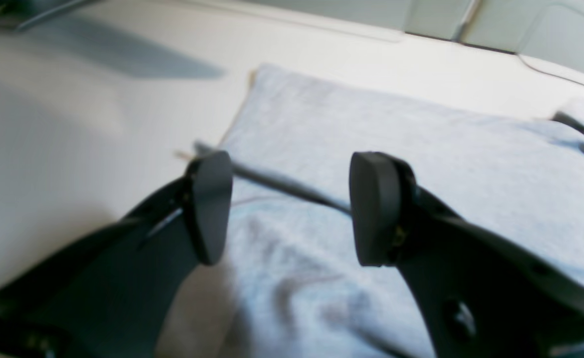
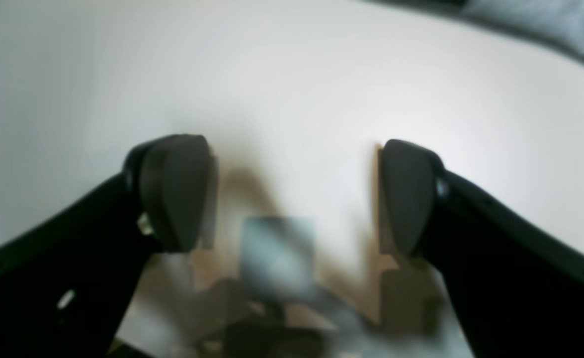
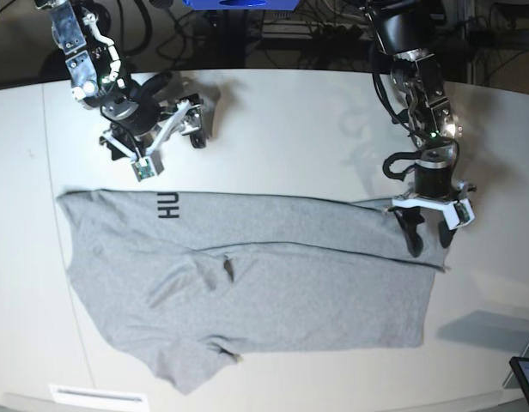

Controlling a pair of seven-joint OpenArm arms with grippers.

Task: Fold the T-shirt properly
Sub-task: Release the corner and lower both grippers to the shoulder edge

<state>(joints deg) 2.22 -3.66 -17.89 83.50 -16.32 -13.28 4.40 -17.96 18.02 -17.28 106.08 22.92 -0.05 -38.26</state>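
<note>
The grey T-shirt (image 3: pixel 273 283) lies spread across the white table (image 3: pixel 290 129), its upper strip folded over so black lettering (image 3: pixel 168 204) shows near the left end. My left gripper (image 3: pixel 428 240) stands open over the shirt's right edge. In the left wrist view its fingers (image 1: pixel 212 206) are wide apart above the T-shirt (image 1: pixel 371 134), and nothing is between them. My right gripper (image 3: pixel 189 112) is apart from the shirt, above bare table beyond its upper left end. In the right wrist view it (image 2: pixel 292 196) is open and empty, with grey cloth (image 2: pixel 545 20) only in the top right corner.
Cables and equipment (image 3: pixel 273 21) run behind the table's far edge. A white label (image 3: pixel 97 395) lies at the front left. A dark device corner (image 3: pixel 526 373) shows at the front right. The table's far edge (image 1: pixel 436 37) appears in the left wrist view.
</note>
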